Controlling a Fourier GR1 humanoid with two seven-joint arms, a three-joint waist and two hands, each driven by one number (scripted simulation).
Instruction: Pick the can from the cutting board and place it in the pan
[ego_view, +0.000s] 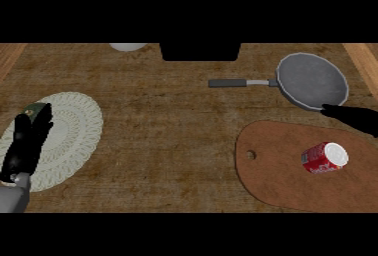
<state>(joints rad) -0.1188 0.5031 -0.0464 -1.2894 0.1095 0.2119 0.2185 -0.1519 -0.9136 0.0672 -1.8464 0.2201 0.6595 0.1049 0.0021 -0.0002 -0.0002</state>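
Observation:
A red can (323, 158) with a white end stands upright on the brown cutting board (280, 175) at the lower right. The grey pan (313, 80) sits at the upper right, its handle pointing left. My right hand (356, 117) comes in from the right edge between the pan and the board, fingers straight and pointing left, above and to the right of the can and apart from it. My left hand (28, 140) rests open at the left, over a round mat.
A round cream woven mat (70, 135) lies at the left under my left hand. A black box-like object (200, 51) and a white round thing (128, 47) stand at the counter's far edge. Bare wooden counter spans the middle.

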